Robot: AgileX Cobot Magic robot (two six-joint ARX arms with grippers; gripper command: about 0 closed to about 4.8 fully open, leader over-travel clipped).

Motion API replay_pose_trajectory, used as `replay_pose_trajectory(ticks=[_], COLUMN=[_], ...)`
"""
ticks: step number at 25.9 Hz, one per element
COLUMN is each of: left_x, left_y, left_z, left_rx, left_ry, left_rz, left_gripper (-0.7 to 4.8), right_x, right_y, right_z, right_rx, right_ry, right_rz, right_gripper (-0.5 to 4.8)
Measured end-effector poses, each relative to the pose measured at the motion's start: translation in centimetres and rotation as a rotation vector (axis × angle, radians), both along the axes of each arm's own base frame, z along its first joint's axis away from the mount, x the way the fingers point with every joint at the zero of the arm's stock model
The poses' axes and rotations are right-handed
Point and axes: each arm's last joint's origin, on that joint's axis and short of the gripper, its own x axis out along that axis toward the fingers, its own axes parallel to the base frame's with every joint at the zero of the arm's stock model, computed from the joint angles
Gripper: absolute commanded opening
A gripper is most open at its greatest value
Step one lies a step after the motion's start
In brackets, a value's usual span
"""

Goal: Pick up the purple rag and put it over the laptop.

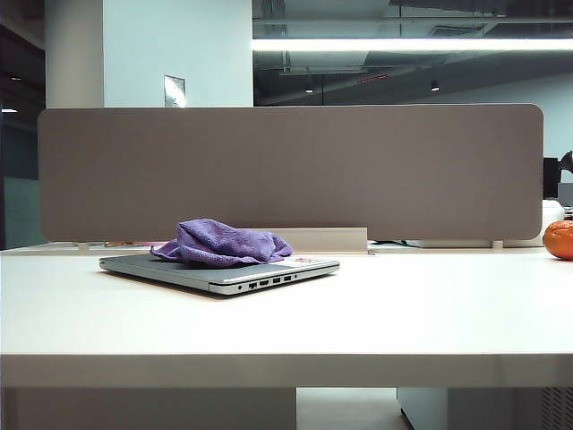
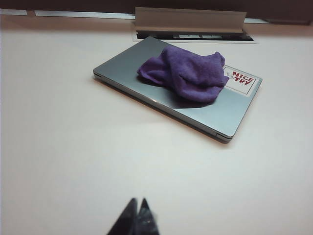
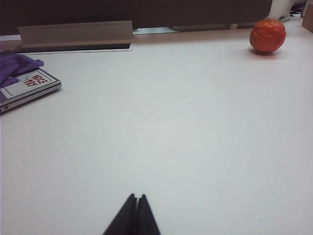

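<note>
The purple rag (image 1: 224, 242) lies bunched in a heap on the closed lid of the silver-grey laptop (image 1: 179, 267), which rests flat on the white table. In the left wrist view the rag (image 2: 188, 73) covers the middle of the laptop (image 2: 205, 115), beside a "NICE TRY" sticker (image 2: 240, 80). My left gripper (image 2: 138, 201) hangs over bare table well short of the laptop, shut and empty. My right gripper (image 3: 136, 197) is also shut and empty, over the table's middle; the laptop's corner (image 3: 29, 90) and a bit of rag (image 3: 14, 66) show far off to its side. Neither gripper shows in the exterior view.
An orange fruit (image 1: 560, 239) sits at the table's far right, also the orange (image 3: 267, 35) in the right wrist view. A grey partition panel (image 1: 286, 170) runs along the back edge, with a raised cable flap (image 2: 190, 20) just behind the laptop.
</note>
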Motion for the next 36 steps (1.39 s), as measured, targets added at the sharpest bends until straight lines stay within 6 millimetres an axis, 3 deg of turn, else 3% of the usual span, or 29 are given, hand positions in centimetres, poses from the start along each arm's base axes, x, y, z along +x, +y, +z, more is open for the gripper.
replay_pose_trajectory(ticks=[4,10,23,36], left_x=[0.1,1.4,2.0,1.6], left_y=[0.1,1.0,2.0,2.0], left_z=[-0.2,-3.5,-7.4,-8.7], left_rx=[0.018,0.005,-0.025,-0.011], left_ry=[-0.010,-0.063,-0.287,-0.340], left_rz=[0.017,0.152,0.252,0.229], left_gripper=[-0.06,-0.06,-0.06,-0.06], right_x=[0.0,0.0,0.0,0.0], right_y=[0.0,0.0,0.0,0.0], right_z=[0.0,0.0,0.0,0.0], right_rx=[0.000,0.000,0.000,0.000], right_ry=[0.000,0.000,0.000,0.000], right_rz=[0.000,0.000,0.000,0.000], right_gripper=[0.22,0.22,0.22,0.22])
